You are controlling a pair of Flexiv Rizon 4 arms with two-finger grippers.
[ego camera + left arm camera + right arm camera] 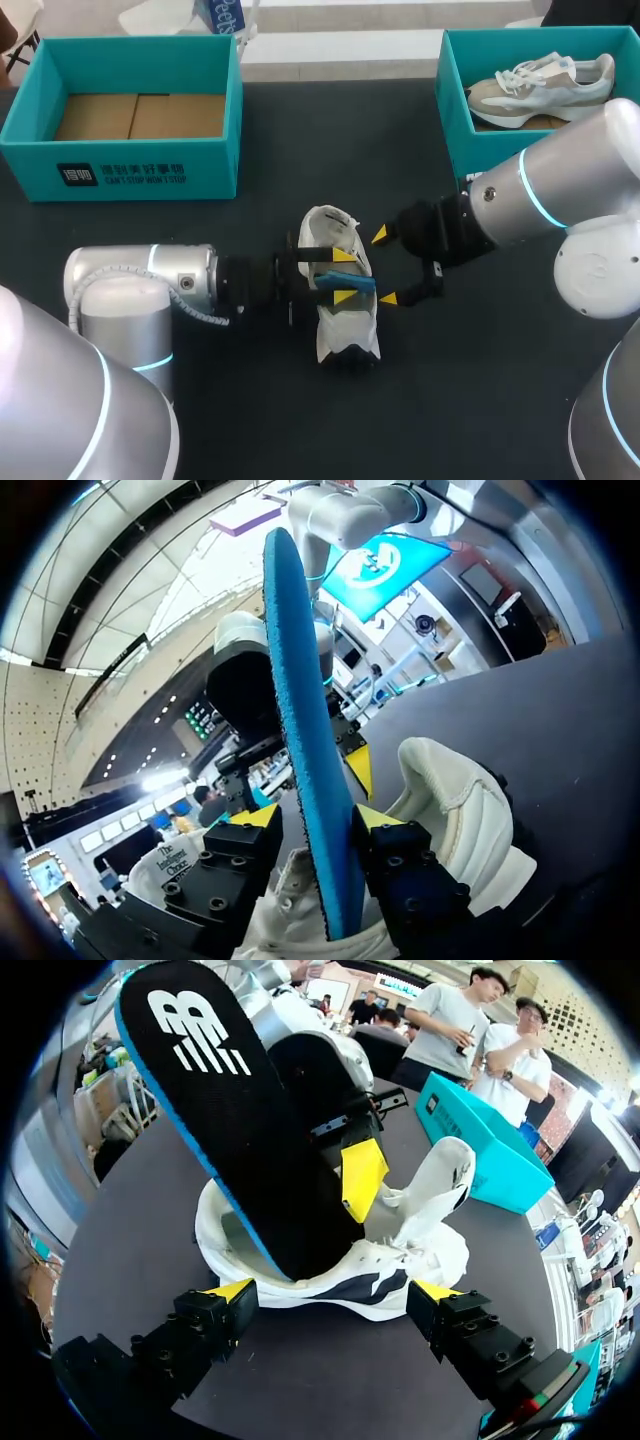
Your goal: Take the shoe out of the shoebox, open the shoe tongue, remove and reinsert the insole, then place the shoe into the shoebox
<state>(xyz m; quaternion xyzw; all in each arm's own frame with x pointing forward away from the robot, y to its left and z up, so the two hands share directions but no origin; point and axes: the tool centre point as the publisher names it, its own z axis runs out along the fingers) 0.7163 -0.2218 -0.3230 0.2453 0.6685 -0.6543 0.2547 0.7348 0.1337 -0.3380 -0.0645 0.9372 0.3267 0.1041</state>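
I saw a white logo on the insole (225,1110) ahead of my right hand (333,1292), and white print on a shoebox (120,175) front.

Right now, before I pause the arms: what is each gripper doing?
Left gripper: part open, fingers either side of the insole.
Right gripper: open, beside the shoe, holding nothing.

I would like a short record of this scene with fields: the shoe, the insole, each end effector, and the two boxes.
shoe: white shoe on its sole on the table, outside both boxes
insole: black top, blue edge; lower end in the shoe's opening, the rest sticking up
left end effector: part open, fingers either side of the insole
right end effector: open, close beside the shoe, holding nothing
empty box: teal, bare cardboard bottom shows
other box: teal, holds a second shoe
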